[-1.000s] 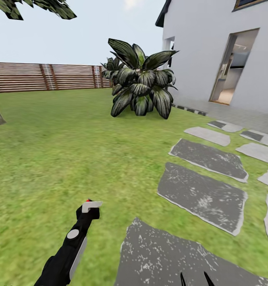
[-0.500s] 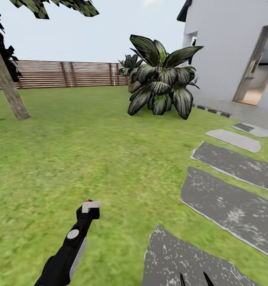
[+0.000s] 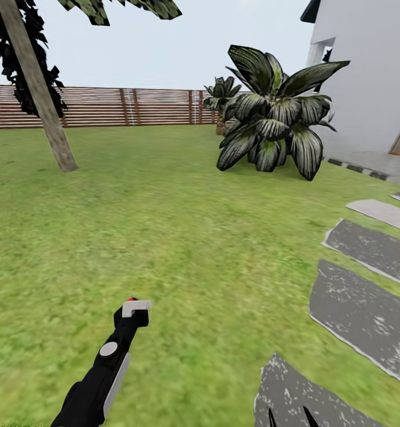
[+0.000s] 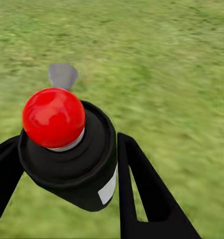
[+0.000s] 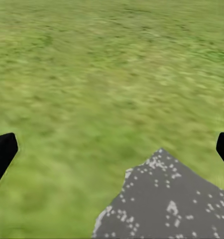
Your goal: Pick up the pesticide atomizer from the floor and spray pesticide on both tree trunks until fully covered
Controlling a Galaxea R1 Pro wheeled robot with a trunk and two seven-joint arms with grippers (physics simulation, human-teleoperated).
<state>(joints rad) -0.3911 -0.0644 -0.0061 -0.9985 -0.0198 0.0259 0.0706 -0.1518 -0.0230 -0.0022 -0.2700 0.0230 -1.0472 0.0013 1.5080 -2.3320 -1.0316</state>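
Camera panned left; left hand (image 4: 67,174) clamped around pesticide atomizer (image 4: 67,149), right hand (image 5: 112,149) spread.

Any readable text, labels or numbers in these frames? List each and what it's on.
None readable.
White patch on the side of the pesticide atomizer held in the left tool: blank, no characters visible.
Fence, house wall and stepping stones: no signs or markings.
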